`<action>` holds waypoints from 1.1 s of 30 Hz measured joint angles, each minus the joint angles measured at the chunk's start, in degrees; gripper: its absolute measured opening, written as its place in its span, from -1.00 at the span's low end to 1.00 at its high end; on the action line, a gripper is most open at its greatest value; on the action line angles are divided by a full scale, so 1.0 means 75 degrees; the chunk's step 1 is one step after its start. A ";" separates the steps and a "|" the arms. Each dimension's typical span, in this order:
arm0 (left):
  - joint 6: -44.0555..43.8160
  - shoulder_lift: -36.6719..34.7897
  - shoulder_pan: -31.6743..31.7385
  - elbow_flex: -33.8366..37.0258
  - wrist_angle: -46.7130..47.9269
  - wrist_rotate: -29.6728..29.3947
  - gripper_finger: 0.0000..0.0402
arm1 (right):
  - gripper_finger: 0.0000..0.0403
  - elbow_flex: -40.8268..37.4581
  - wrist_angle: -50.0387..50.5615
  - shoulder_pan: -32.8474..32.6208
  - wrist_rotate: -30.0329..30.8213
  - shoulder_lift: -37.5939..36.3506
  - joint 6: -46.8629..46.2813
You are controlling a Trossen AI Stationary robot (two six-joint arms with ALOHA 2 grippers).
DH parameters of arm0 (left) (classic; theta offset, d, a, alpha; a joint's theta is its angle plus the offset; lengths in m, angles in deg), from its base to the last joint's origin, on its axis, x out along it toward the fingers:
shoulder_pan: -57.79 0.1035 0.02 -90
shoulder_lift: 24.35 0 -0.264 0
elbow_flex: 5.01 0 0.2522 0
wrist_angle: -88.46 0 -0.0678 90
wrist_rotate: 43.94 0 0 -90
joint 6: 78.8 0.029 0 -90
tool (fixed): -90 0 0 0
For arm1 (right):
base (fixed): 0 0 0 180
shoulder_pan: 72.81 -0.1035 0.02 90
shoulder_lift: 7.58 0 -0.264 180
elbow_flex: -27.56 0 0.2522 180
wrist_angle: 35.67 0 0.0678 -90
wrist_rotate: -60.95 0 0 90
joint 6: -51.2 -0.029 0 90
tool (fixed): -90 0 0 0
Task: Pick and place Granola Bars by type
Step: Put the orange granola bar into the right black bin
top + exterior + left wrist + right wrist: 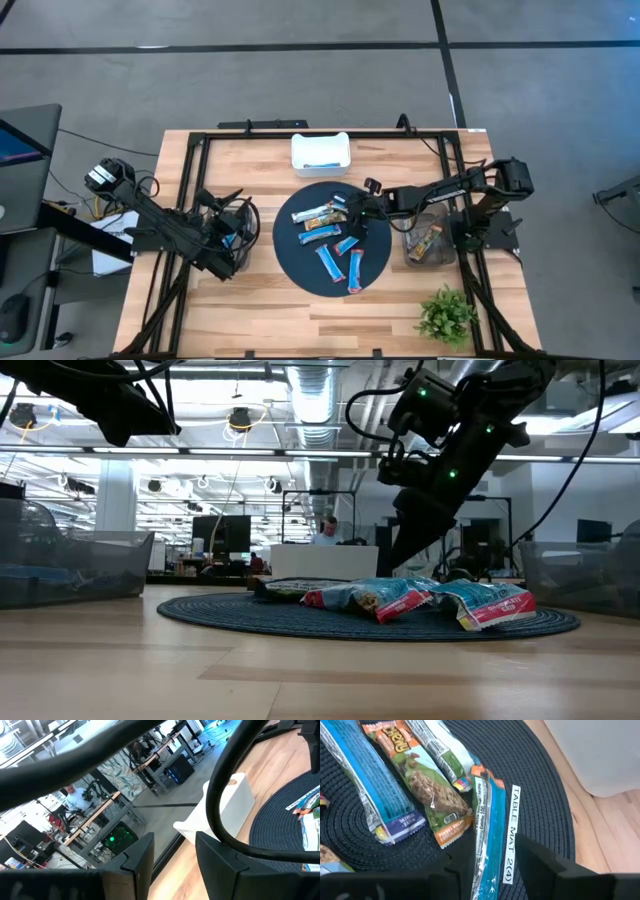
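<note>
Several granola bars lie flat on a round dark mat [300, 262] at the table's middle: blue ones [327, 262] and tan and green ones [320, 215]. My right gripper [490, 857] hovers open over the mat's far part [347, 208], slanting down. One thin blue bar [487, 825] lies below it, and the bar's near end runs between the two fingers. I cannot tell whether they touch it. A green and orange bar [427, 790] lies beside the blue one. My left gripper [172, 850] waits open and level at the table's left [235, 232], holding nothing.
A white bin [320, 153] at the far edge holds a blue bar. A clear bin [412, 252] right of the mat holds a tan bar [430, 240]. A small green plant [447, 315] stands at the near right corner. A white label strip [510, 835] lies on the mat.
</note>
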 joint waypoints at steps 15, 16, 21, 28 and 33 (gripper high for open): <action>-0.0003 -0.0003 0.0000 0.0000 -0.0065 -0.0067 -0.31 | -0.26 0.0000 -0.0316 0.0449 -0.0201 0.0868 -0.0617; -0.0004 -0.0003 0.0000 0.0003 -0.0064 -0.0089 -0.31 | -0.24 0.0000 -0.0339 0.0449 -0.0201 0.0908 -0.0603; -0.0001 -0.0003 0.0000 0.0003 -0.0096 -0.0171 -0.31 | -0.12 0.0006 -0.0405 0.0448 -0.0199 0.0969 -0.0361; -0.0001 -0.0003 0.0002 0.0003 -0.0096 -0.0165 -0.31 | -0.26 -0.0003 -0.0427 0.0376 -0.0140 0.0600 -0.0236; -0.0001 -0.0003 0.0000 0.0003 -0.0095 -0.0140 -0.31 | -0.81 -0.0003 -0.0437 0.0268 -0.0146 0.0414 0.0076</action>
